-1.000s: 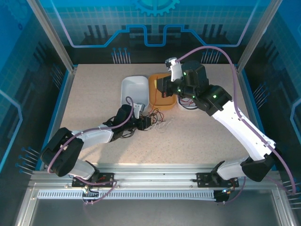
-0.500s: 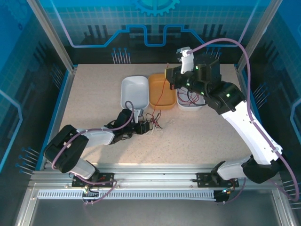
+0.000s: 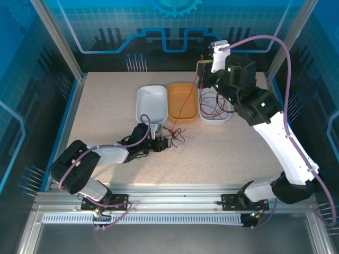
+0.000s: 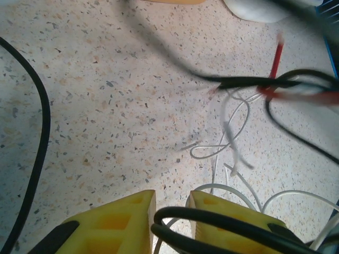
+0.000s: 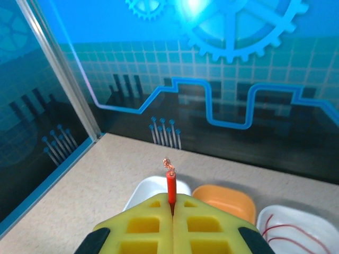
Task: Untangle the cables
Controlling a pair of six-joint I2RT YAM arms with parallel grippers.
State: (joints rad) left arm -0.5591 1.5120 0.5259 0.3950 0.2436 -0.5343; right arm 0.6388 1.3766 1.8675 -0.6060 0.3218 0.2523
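While right gripper [image 5: 172, 200] clamps red cable [image 5: 170, 182] (jaws closed), left gripper [image 4: 171, 197] stands narrowly parted | grip unclear

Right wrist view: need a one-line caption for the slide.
Right gripper shut on a red cable, bare tip sticking up, high over the orange bin and a white bin holding red wires.

Matt speckled table [image 4: 106, 106], glossy cables [image 4: 249, 82]

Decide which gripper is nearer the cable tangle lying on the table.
Left. The left gripper sits right at the tangle; the right gripper hangs high, well beyond it, pinching a red cable.
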